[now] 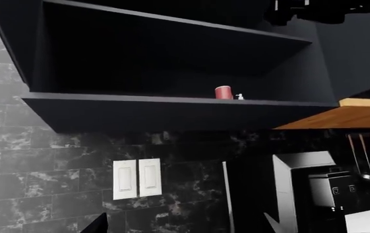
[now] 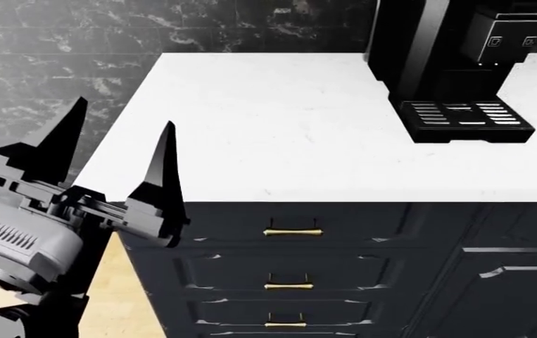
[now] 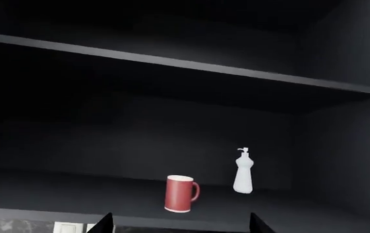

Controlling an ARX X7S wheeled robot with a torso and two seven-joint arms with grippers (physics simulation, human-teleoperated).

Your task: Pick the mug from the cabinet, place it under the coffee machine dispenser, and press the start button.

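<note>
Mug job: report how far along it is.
Nothing is done yet. The mug stands on the cabinet shelf beside a white pump bottle, ungripped. In hand: the right wrist camera faces the mug, fingertips showing spread apart short of it; the left gripper is open beside the counter. Left: grasp it, set it under the coffee machine dispenser, whose drip tray is bare, and press start.

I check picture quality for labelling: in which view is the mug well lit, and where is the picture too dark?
Right wrist view: mug and white bottle stand out clearly, cabinet interior nearly black. Left wrist view: mug tiny, shelf dark. Head view: countertop bright, no blur.
</note>
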